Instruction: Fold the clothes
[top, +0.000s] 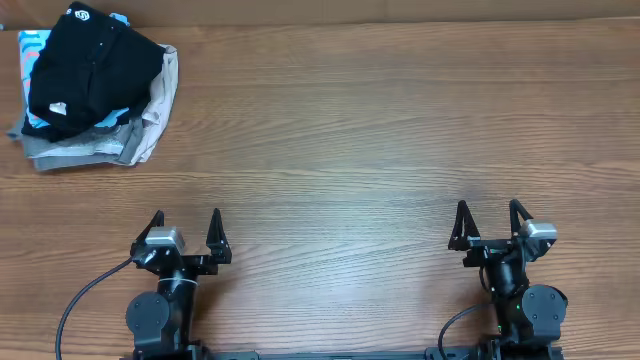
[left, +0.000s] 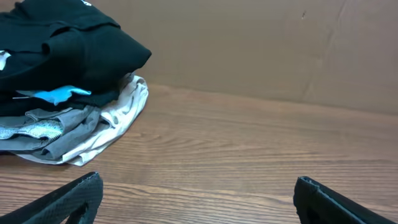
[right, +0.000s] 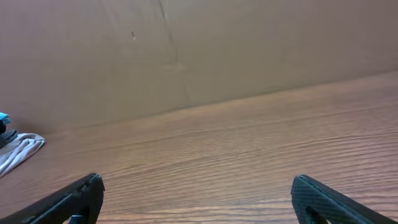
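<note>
The clothes, a black garment (top: 90, 70) with a small white logo and a white tag, lie bunched on top of a pile at the table's far left corner; the left wrist view shows the black garment (left: 62, 50) at its upper left. My left gripper (top: 187, 218) hovers near the front edge, well short of the pile, open with nothing between its fingers (left: 81, 196). My right gripper (top: 489, 210) hovers at the front right, also open and empty, far from the clothes.
Under the black garment lie a light blue shirt (top: 30, 50), a grey garment (top: 70, 152) and a beige one (top: 160, 100). A brown wall (left: 261, 43) stands behind the wooden table (top: 380, 130). A cable (top: 85, 295) runs from the left gripper.
</note>
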